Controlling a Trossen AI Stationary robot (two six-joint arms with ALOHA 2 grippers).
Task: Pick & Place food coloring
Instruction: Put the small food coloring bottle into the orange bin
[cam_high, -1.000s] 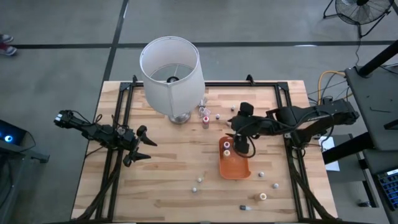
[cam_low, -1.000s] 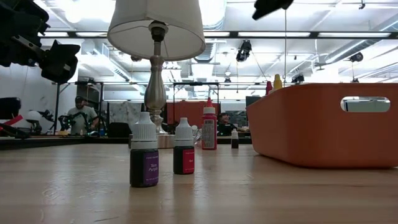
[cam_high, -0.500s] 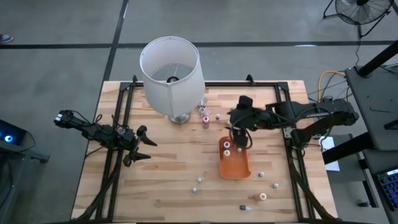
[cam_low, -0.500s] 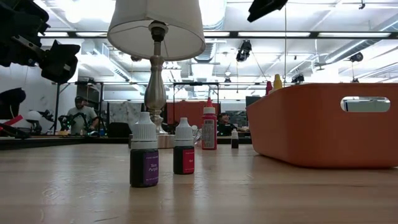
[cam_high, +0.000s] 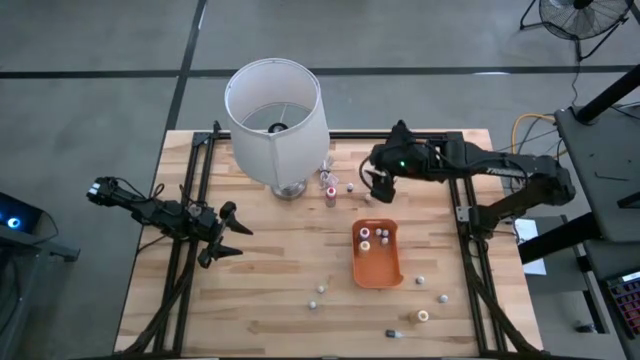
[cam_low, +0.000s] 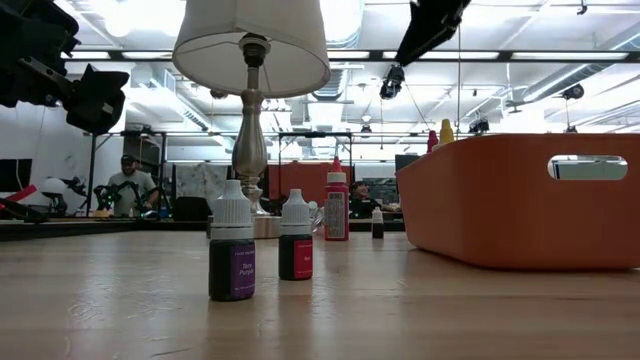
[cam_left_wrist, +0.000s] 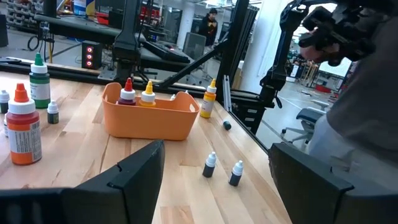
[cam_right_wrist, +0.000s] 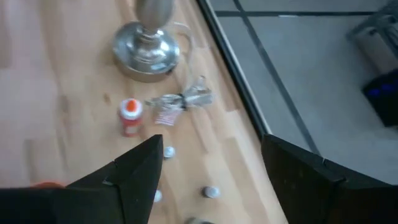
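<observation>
High view first: the right hand (cam_high: 377, 183) hangs over the far middle of the pale wooden plank surface (cam_high: 270, 270), beyond the orange oblong plastic tray (cam_high: 377, 268) and right of the big white lampshade (cam_high: 275, 108). Its two dark fingers (cam_right_wrist: 134, 177) stand wide apart and carry nothing — the right wrist view looks between them at bare wood, the lamp's silver foot (cam_right_wrist: 148, 50), a crumpled bit of clear wrapping (cam_right_wrist: 180, 99) and a red-bodied bottle with an orange cap (cam_right_wrist: 130, 116) standing near that foot.

Food coloring bottles (cam_high: 374, 238) are spread around. Several stand upright in the far end of the tray. Others stand loose on the surface: a red one (cam_high: 330, 195) and a few tiny ones near the lamp's base, two near the tray's left side (cam_high: 318, 294), and several off its right near corner, one of them lying on its side (cam_high: 392, 333). From the low view, a purple-labelled bottle (cam_low: 232, 256) and a red-labelled bottle (cam_low: 296, 250), both white-capped, stand side by side close to the camera, apart from each other.

Over at the surface's left edge the left hand (cam_high: 226, 231) waits, well away from the bottles — its fingers (cam_left_wrist: 127, 186) spread wide, nothing between them.
</observation>
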